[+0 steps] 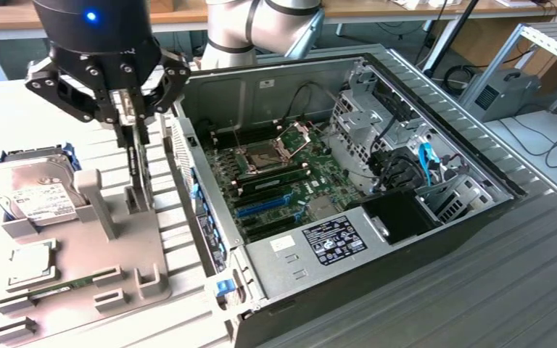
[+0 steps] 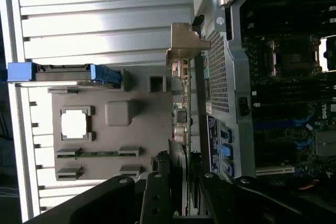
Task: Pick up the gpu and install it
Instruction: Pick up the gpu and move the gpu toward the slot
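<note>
gripper (image 1: 135,116): fingers are clamping the upper edge of the gpu (image 1: 139,174) | gpu: is held upright on edge above the grey holder tray (image 1: 114,272), just beside the open computer case (image 1: 289,250) | arm: is hanging directly above it

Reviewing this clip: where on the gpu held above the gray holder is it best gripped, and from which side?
Take the gpu by its upper long edge, coming straight down from above. It hangs thin and on edge above the gray holder, while the top edge is clamped in the claw. The claw sits right above it.
</note>
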Robot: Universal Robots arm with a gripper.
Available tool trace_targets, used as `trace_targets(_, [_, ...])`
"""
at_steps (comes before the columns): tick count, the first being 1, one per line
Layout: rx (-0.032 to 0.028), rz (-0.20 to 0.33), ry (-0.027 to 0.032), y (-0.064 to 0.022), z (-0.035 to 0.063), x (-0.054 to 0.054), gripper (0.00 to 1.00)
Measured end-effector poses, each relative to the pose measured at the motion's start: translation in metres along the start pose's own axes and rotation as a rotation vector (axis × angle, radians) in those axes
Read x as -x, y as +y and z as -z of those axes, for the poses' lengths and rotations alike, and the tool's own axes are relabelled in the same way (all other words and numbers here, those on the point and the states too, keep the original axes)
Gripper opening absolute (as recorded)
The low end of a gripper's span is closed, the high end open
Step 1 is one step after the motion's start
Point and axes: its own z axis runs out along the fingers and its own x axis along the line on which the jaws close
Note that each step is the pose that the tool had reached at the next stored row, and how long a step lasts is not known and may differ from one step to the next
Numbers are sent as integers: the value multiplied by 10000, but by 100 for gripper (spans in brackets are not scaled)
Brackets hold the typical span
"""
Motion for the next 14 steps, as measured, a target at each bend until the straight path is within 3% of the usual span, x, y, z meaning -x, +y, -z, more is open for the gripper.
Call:
trace_targets(2, [0, 1, 2, 7, -2, 89, 26])
trace_targets(14, [-1, 0, 14, 47, -11, 364, 26])
